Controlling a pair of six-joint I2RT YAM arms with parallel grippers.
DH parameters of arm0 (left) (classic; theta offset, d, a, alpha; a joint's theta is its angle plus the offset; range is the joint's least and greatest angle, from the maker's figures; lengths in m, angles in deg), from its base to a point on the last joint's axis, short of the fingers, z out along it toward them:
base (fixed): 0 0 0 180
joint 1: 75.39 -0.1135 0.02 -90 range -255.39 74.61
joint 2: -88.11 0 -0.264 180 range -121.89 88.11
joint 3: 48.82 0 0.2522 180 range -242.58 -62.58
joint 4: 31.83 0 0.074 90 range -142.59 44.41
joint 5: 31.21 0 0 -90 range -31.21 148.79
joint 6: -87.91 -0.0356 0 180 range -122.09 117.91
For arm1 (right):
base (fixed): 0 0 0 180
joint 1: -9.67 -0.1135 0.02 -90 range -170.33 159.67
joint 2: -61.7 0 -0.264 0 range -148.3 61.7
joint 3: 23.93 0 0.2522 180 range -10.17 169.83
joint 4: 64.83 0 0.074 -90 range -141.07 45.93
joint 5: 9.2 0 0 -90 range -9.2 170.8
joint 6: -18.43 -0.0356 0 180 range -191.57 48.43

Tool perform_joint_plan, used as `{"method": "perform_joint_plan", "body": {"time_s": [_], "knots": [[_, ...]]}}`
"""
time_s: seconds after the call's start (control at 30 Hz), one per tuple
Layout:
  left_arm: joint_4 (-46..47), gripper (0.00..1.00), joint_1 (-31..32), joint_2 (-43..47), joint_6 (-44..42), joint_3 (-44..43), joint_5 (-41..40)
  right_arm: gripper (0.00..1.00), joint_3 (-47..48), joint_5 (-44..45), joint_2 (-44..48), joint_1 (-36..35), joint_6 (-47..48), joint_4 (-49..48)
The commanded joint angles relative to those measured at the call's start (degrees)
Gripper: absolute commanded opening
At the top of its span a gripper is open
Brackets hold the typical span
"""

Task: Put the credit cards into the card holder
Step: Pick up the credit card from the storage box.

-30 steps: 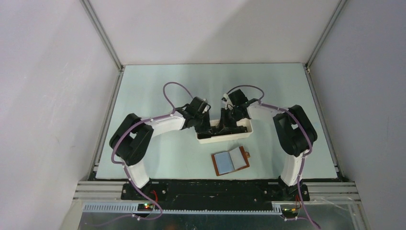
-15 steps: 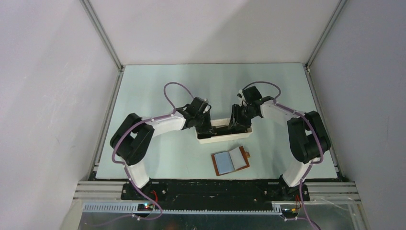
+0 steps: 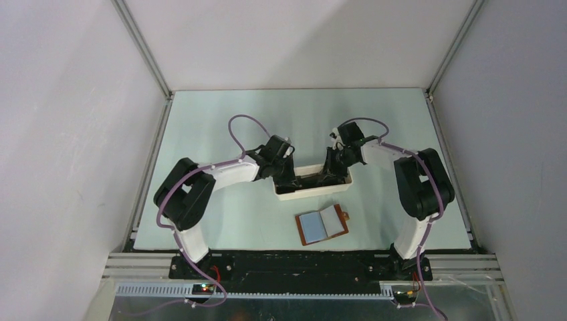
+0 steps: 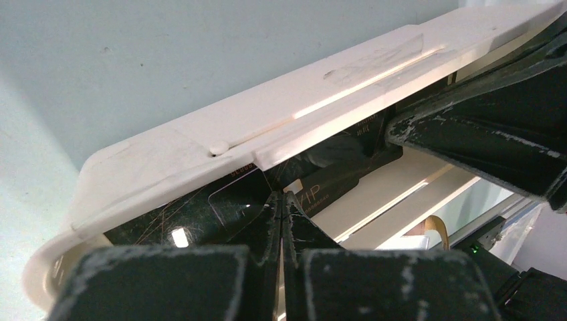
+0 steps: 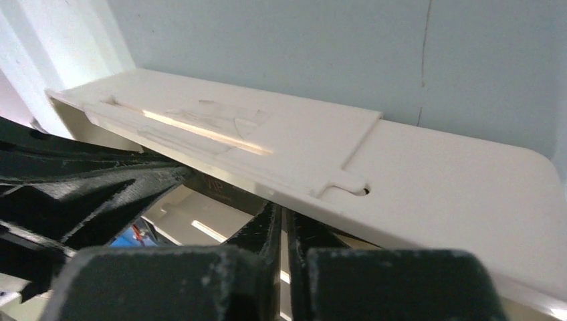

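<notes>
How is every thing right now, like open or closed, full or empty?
Brown leather folding wallet: lying open, pale pockets facing up.
White oblong plastic tray: upright, with dark cards inside.
Black flat credit cards: lying in the tray, not yet in the wallet.
Left end effector: shut, tips down in the tray at a card.
Right end effector: fingers almost together, tips at the tray's other end.

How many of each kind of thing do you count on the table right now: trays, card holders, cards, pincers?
White tray: 1
Card holder, lying open: 1
Pincers: 2 (left pincer, right pincer)
Dark cards in the tray: at least 1; they overlap, so the exact number cannot be told
Total: 5 at least
</notes>
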State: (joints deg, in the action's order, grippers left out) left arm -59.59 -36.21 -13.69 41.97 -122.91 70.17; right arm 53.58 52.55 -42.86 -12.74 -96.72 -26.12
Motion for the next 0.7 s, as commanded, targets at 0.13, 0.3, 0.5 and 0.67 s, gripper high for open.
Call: {"method": "perform_joint_plan", "body": {"time_s": [0.13, 0.3, 0.5, 0.67], "knots": [[-0.94, 0.00, 0.25, -1.53, -0.36, -0.24, -0.12, 0.00, 0.16, -2.85, 6.98, -0.02, -2.34, -3.42], [-0.89, 0.00, 0.20, -0.60, -0.70, 0.00, -0.60, 0.00, 0.23, -4.01, 8.77, 0.36, -2.90, -4.25], [-0.86, 0.36, 0.05, 2.83, -0.88, -0.08, -1.64, 0.00, 0.20, -3.26, 10.65, 1.04, -1.82, -2.87], [-0.86, 0.64, -0.16, 11.99, -2.51, -0.39, -4.76, 0.00, 0.24, -3.21, 12.64, 1.86, 0.06, -0.93]]}}
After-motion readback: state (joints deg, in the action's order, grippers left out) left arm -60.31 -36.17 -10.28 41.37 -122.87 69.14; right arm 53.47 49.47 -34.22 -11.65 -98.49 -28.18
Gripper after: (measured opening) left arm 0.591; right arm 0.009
